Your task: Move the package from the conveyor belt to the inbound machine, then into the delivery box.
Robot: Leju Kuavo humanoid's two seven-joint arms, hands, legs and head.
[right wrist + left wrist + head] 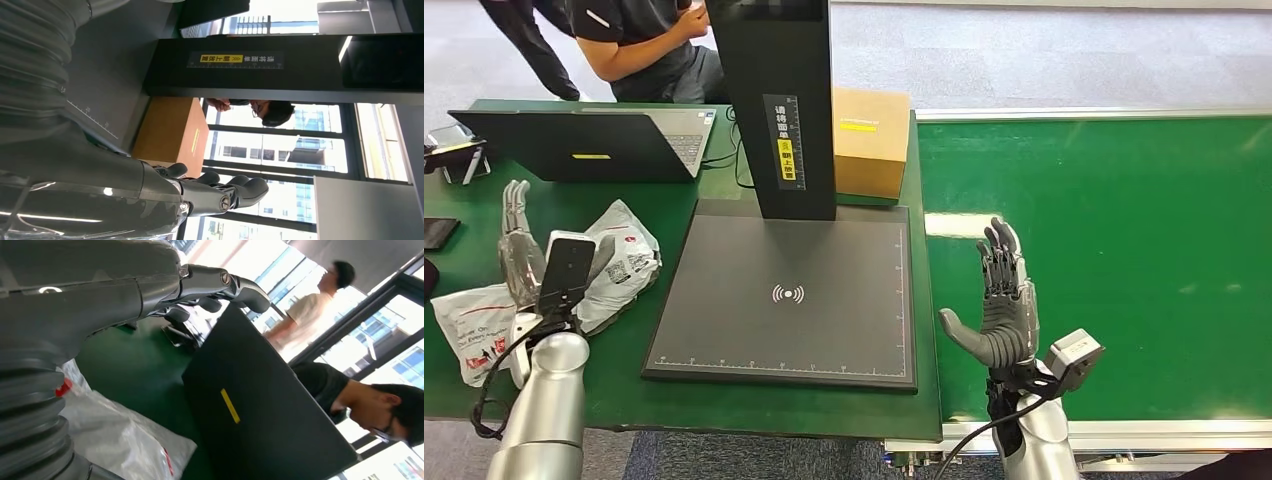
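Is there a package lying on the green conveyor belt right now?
No: in the head view the conveyor belt is bare, and the right robot hand is open above its edge.

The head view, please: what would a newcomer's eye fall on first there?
Most likely the black scanner platform at centre, with its dark column rising at the back and a cardboard box just to the column's right. Next, the two raised, empty robot hands: the right hand over the bare green belt, the left hand above white plastic packages lying left of the platform.
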